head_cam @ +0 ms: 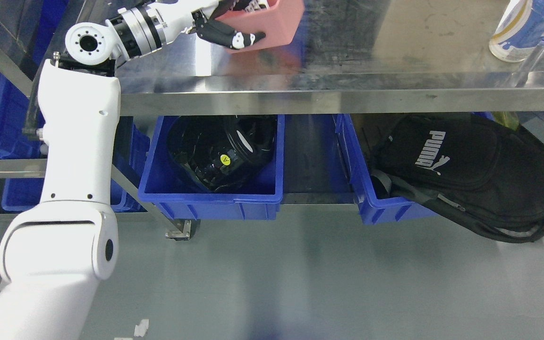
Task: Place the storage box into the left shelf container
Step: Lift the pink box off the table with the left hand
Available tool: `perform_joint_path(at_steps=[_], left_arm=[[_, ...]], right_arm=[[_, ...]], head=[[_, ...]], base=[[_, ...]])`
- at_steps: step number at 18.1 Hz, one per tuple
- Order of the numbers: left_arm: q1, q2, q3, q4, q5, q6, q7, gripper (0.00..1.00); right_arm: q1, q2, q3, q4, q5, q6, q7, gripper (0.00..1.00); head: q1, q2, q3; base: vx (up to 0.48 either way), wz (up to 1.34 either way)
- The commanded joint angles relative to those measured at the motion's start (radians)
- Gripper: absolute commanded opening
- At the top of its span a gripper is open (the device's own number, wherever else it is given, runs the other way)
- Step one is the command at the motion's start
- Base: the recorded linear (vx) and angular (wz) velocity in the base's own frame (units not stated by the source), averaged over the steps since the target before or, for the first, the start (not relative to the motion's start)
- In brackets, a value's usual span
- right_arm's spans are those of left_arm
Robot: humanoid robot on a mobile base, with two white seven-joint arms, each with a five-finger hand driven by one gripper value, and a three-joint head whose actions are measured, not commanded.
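Atop the brushed stainless-steel tabletop (395, 52), at its far left, the left robot hand (227, 35) had its dark fingers (248, 39) curled round the near wall of the pink rectangular plastic storage box (267, 21), gripping it. Whether the box rested on the steel or was lifted just clear could not be told; a pink reflection lay below it. No right robot hand showed.

Step judged: box grasped, carry begun. Its goal is presumably the blue plastic shelf container (210, 193) on the shelf under the tabletop, directly below the box and slightly nearer the camera. That bin already held a black, glossy tangle of gear (220, 156) with a small yellow label; what it was could not be made out.

Next move, as a judgement: bring the box forward past the tabletop's front edge (347, 100), lower it, then push it in under that edge.

Room: the gap between tabletop edge and bin rim looked tight, and the black gear left little free floor inside. Right of the bin, a second blue bin (361, 189) carried an overhanging black backpack (470, 170). Far right on the tabletop stood a white-and-blue bottle (517, 28), well apart from the box.
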Motion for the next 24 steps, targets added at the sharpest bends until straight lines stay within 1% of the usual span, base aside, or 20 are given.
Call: perform_joint_path(at_steps=[1, 4, 6, 8, 9, 11, 13, 14, 15, 17, 19, 22, 24], left_arm=[[0.084, -0.014, 0.146, -0.103, 0.363, -0.008, 0.012, 0.0], [0.151, -0.014, 0.134, -0.218, 0.509, -0.009, 0.027, 0.0], [0.203, -0.014, 0.132, -0.333, 0.575, -0.008, 0.09, 0.0], [0.28, -0.014, 0.117, -0.482, 0.585, -0.008, 0.185, 0.01], [0.343, -0.014, 0.103, -0.58, 0.583, -0.003, 0.238, 0.01], [0.447, -0.014, 0.053, -0.732, 0.582, 0.005, 0.367, 0.02], [0.56, -0.014, -0.025, -0.856, 0.582, -0.009, 0.536, 0.02], [0.625, -0.014, -0.073, -0.881, 0.582, -0.026, 0.578, 0.02], [0.674, -0.014, -0.107, -0.881, 0.582, -0.076, 0.578, 0.02], [0.752, -0.014, -0.148, -0.881, 0.582, -0.132, 0.577, 0.02], [0.811, -0.014, -0.191, -0.88, 0.582, -0.213, 0.544, 0.02], [0.888, -0.014, -0.201, -0.88, 0.582, -0.245, 0.514, 0.02], [0.898, -0.014, -0.184, -0.878, 0.582, -0.258, 0.514, 0.02]], right_arm=[[-0.005, -0.017, 0.0, -0.017, -0.021, 0.0, 0.0, 1.0], [-0.005, -0.017, 0.0, -0.017, -0.021, 0.0, 0.0, 1.0], [-0.005, -0.017, 0.0, -0.017, -0.021, -0.002, 0.0, 1.0], [-0.005, -0.017, 0.0, -0.017, -0.021, 0.0, 0.002, 1.0], [-0.005, -0.017, 0.0, -0.017, -0.021, -0.002, 0.002, 1.0], [-0.003, -0.017, 0.0, -0.017, -0.021, -0.002, 0.002, 1.0], [-0.005, -0.017, 0.0, -0.017, -0.021, 0.0, 0.0, 1.0], [-0.005, -0.017, 0.0, -0.017, -0.021, 0.0, 0.0, 1.0], [-0.005, -0.017, 0.0, -0.017, -0.021, 0.0, 0.0, 1.0], [-0.003, -0.017, 0.0, -0.017, -0.021, 0.0, 0.0, 1.0], [-0.005, -0.017, 0.0, -0.017, -0.021, 0.0, 0.0, 1.0], [-0.005, -0.017, 0.0, -0.017, -0.021, -0.002, 0.0, 1.0], [-0.005, -0.017, 0.0, -0.017, -0.021, 0.0, 0.0, 1.0]], head=[[0.0, 0.0, 0.0], [0.0, 0.0, 0.0], [0.0, 0.0, 0.0], [0.0, 0.0, 0.0], [0.0, 0.0, 0.0], [0.0, 0.0, 0.0], [0.0, 0.0, 0.0], [0.0, 0.0, 0.0], [0.0, 0.0, 0.0], [0.0, 0.0, 0.0], [0.0, 0.0, 0.0], [0.0, 0.0, 0.0], [0.0, 0.0, 0.0]], base=[[0.002, -0.01], [-0.002, -0.02], [0.002, 0.01], [0.002, 0.01], [0.0, 0.0], [0.0, 0.0], [-0.006, 0.13], [-0.046, 0.26], [-0.063, 0.3], [-0.084, 0.37], [-0.116, 0.5], [-0.11, 0.68], [-0.088, 0.99]])
